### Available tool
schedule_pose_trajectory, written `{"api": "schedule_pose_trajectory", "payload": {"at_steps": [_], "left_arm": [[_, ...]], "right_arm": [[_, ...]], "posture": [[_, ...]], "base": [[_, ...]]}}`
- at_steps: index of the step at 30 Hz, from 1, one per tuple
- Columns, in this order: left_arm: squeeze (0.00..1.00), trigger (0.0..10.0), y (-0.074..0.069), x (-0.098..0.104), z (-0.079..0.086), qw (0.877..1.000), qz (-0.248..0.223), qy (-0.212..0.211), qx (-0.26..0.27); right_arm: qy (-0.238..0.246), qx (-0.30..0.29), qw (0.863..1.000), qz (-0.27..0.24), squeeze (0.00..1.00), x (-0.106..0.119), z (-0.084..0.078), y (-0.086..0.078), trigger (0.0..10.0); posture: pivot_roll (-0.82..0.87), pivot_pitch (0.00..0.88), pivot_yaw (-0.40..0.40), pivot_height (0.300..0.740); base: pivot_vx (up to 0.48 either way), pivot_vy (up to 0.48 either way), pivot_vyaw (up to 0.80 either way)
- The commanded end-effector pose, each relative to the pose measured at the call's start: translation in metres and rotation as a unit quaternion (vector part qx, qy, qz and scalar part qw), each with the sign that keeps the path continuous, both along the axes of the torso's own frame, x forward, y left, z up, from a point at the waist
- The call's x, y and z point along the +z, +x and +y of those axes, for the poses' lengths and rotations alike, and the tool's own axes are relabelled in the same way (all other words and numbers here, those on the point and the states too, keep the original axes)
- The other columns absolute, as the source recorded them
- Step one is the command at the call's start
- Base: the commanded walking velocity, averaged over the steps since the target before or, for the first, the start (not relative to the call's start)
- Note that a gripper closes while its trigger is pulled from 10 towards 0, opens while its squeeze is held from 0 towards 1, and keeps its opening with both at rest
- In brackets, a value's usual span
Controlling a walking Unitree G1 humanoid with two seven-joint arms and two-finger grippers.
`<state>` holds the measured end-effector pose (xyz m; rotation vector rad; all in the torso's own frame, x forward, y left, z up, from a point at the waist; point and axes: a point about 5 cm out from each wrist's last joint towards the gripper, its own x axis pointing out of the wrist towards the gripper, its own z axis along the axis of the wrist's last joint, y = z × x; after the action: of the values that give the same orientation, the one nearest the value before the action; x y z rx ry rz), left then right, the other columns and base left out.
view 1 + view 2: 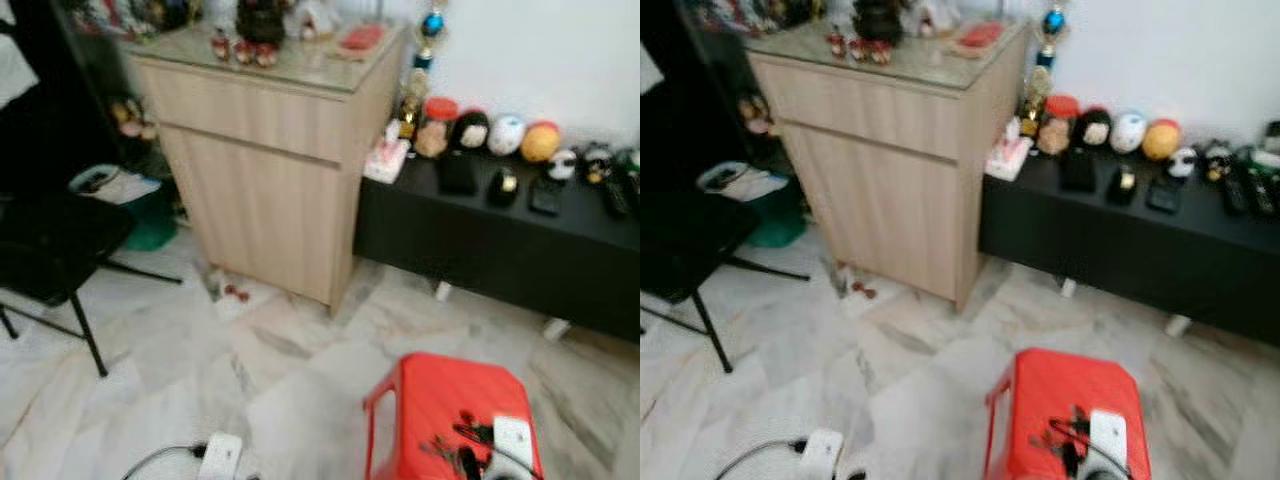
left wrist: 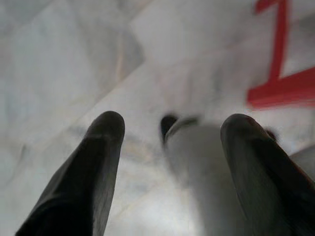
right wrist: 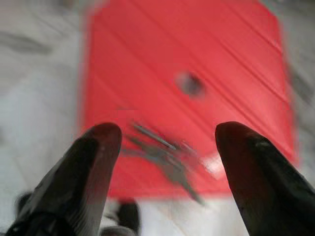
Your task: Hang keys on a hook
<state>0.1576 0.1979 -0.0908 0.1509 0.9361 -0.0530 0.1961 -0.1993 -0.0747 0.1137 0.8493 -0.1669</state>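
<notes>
R gripper (image 3: 167, 135) spread above keys (image 3: 165, 157), stool (image 3: 221, 54) centre.

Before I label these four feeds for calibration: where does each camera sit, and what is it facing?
Left eye view: head camera, looking forward and down at the wooden cabinet, black bench and red stool.
Right eye view: its stereo twin, showing the same scene.
Left wrist view: looks along the open left gripper at marble floor.
Right wrist view: looks along the open right gripper down at the keys lying on the stool, which both eye views share.
</notes>
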Motion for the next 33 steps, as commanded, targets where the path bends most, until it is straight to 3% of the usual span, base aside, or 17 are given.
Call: {"api": "schedule_pose_trajectory", "payload": {"at_steps": [1, 5, 12, 21, 28, 33], "left_arm": [[0.0, 10.0, -0.003, -0.003, -0.008, 1.0, 0.009, -0.01, 0.0], [0.0, 10.0, -0.005, -0.004, -0.008, 1.0, 0.012, -0.011, 0.002], [0.0, 10.0, -0.009, -0.005, -0.006, 1.0, 0.018, -0.005, 0.002], [0.0, 10.0, -0.014, -0.006, -0.003, 1.0, 0.024, 0.003, -0.002], [0.0, 10.0, -0.014, -0.007, -0.004, 1.0, 0.023, 0.006, -0.005], [0.0, 10.0, -0.013, -0.006, -0.005, 1.0, 0.019, 0.005, -0.001]], "right_arm": [[-0.006, -0.009, 1.0, 0.014, 0.0, -0.004, -0.009, -0.011, 10.0], [-0.004, -0.007, 1.0, -0.006, 0.0, 0.0, -0.009, -0.005, 10.0], [0.014, -0.007, 0.993, -0.114, 0.0, 0.018, -0.012, 0.015, 10.0], [-0.016, 0.025, 0.976, -0.216, 0.0, 0.034, -0.021, 0.011, 10.0], [-0.03, 0.087, 0.954, -0.287, 0.0, 0.056, -0.004, 0.017, 10.0], [-0.025, 0.09, 0.952, -0.29, 0.0, 0.057, 0.003, 0.018, 10.0]], "posture": [[0.02, 0.07, -0.075, 0.74], [0.02, 0.07, -0.076, 0.74], [0.0, 0.078, -0.073, 0.74], [-0.01, 0.075, -0.073, 0.74], [-0.02, 0.054, -0.074, 0.74], [-0.01, 0.043, -0.075, 0.74]], "base": [[0.0, 0.0, 0.0], [0.0, 0.0, 0.0], [0.0, 0.0, 0.0], [0.0, 0.0, 0.0], [0.0, 0.0, 0.0], [0.0, 0.0, 0.0]]}}
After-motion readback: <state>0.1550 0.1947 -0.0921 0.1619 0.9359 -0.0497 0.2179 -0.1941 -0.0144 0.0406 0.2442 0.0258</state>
